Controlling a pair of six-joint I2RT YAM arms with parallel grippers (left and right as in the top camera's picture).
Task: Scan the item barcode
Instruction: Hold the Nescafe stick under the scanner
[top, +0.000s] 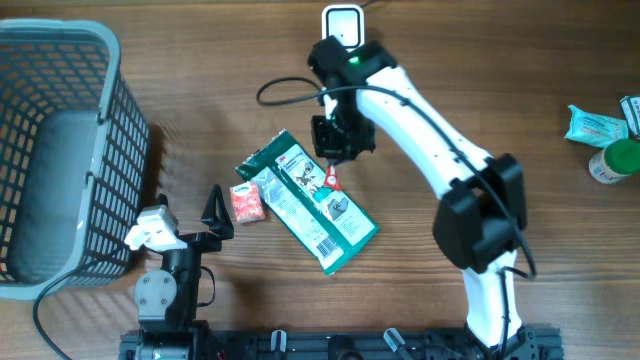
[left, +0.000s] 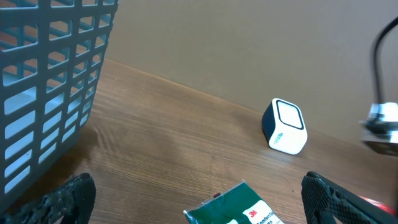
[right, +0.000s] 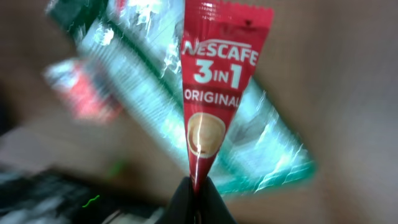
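Pinching the Nescafé sachet (right: 211, 93) by 1 narrow tip, the right end effector (right: 198, 190) is clenched near the scanner (top: 343, 25), likely leaving its printed faces exposed for scanning. The left end effector (top: 215, 212) waits released, farther from the scanner.

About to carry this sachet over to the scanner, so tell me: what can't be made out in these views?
1. Barcode on the sachet: the right wrist view shows only its branded face; overhead it is tiny, under the right gripper.
2. The green pack: cut off by the bottom edge in the left wrist view, blurred behind the sachet in the right wrist view.
3. The small pink packet: label too small overhead.
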